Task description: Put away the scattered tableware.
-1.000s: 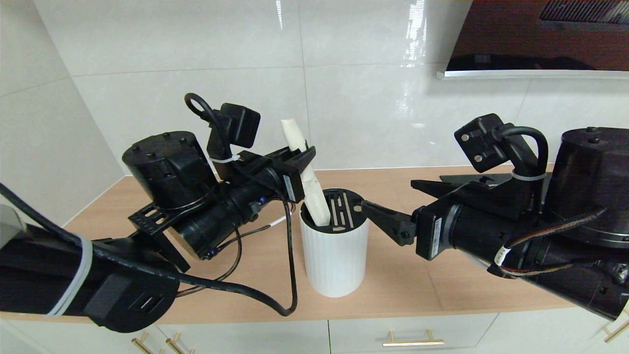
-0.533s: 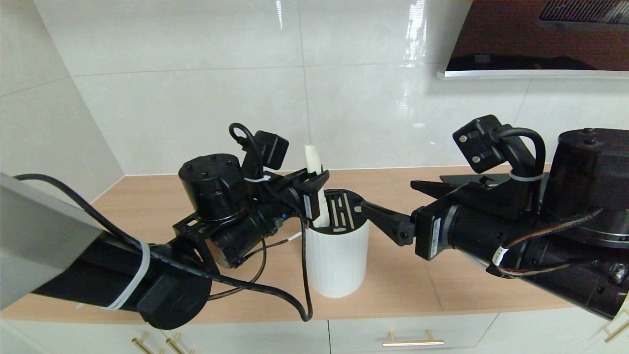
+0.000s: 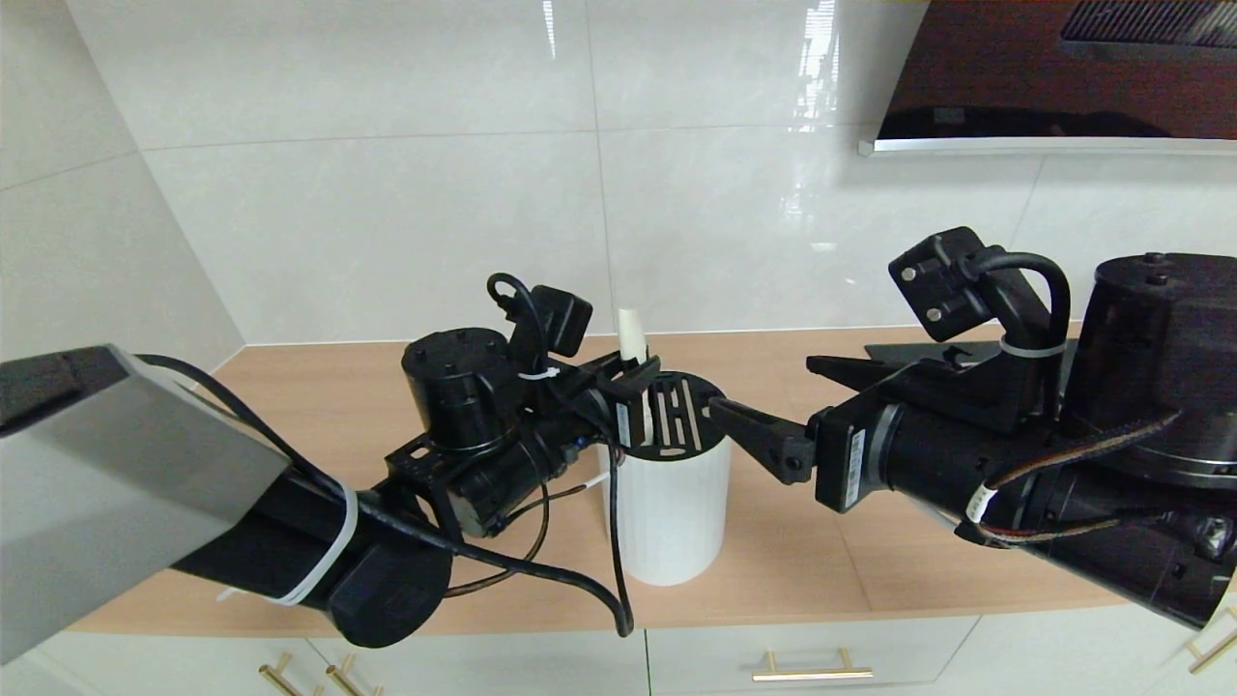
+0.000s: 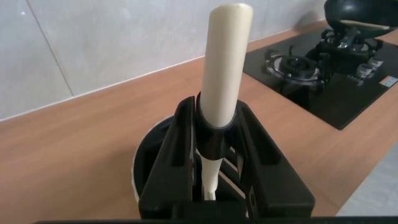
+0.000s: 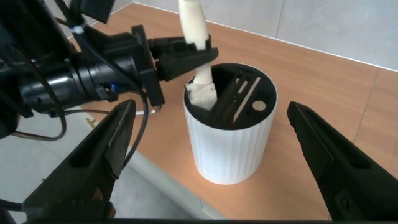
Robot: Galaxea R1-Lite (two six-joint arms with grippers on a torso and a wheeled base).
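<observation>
Cream-coloured and upright, the handle of a utensil [image 4: 227, 56] is poking up above the left pincer [image 3: 633, 387], whose jaws are clamping it. Its lower end is sitting directly beneath them, inside a slot of the white holder [image 3: 676, 512]. The right pincer [image 3: 763, 385] is hanging with jaws spread wide, one fingertip just beside the holder's rim, opposite the left pincer. Two risks are looming. Letting go while the utensil is leaning could be jamming it across the slotted lid. The left pincer, sitting right at the rim, could be dragging or tipping the holder on the wooden counter [image 3: 821, 561] when pulling away.
</observation>
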